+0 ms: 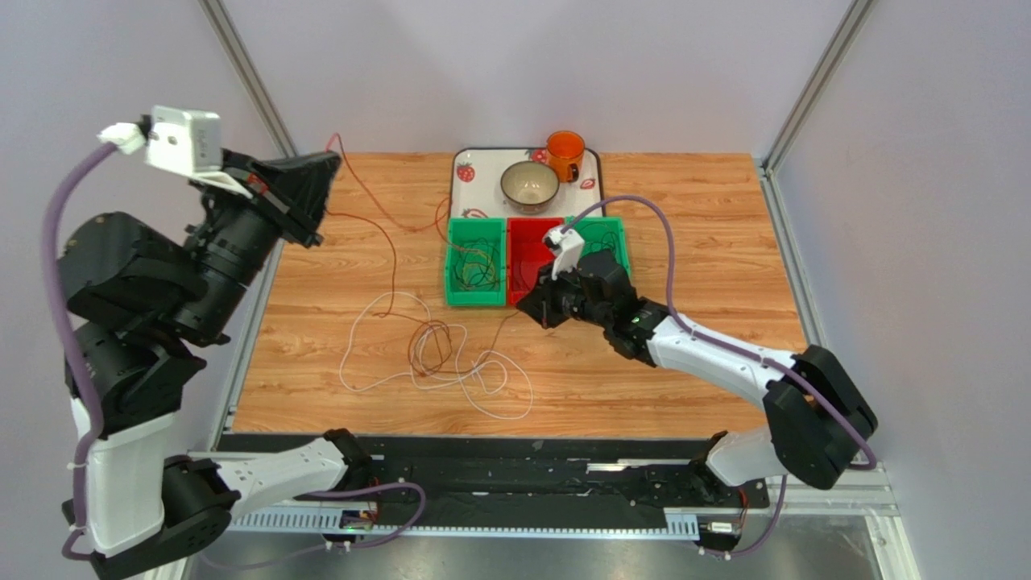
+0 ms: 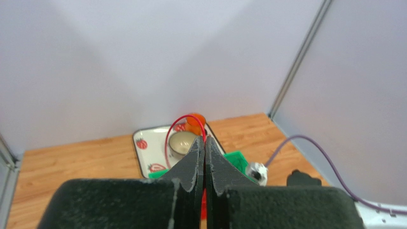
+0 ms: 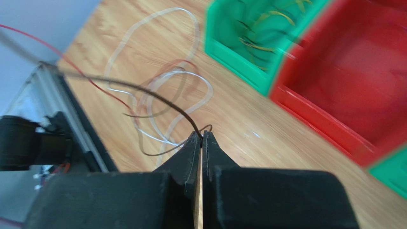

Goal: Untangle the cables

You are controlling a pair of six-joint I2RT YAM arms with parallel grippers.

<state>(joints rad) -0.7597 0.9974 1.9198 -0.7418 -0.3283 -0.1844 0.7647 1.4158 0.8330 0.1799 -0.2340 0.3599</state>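
The cables lie in a loose tangle (image 1: 436, 351) on the wooden table, with a white loop (image 1: 351, 363) spreading to the left. My left gripper (image 1: 329, 163) is raised high at the back left and is shut on a thin red cable (image 1: 363, 193), which arcs up out of its tips (image 2: 205, 140) as a red loop (image 2: 167, 143). My right gripper (image 1: 533, 308) sits low in front of the red bin. It is shut (image 3: 201, 136) on a dark brown cable (image 3: 162, 98) that runs left over the white cable (image 3: 200, 86).
Three bins stand side by side behind the tangle: green (image 1: 476, 290), red (image 1: 523, 290) and green (image 1: 617, 230), the green ones holding wires. Behind them a strawberry tray (image 1: 465, 169) carries a bowl (image 1: 529, 184) and an orange cup (image 1: 564, 151). Walls close in on three sides.
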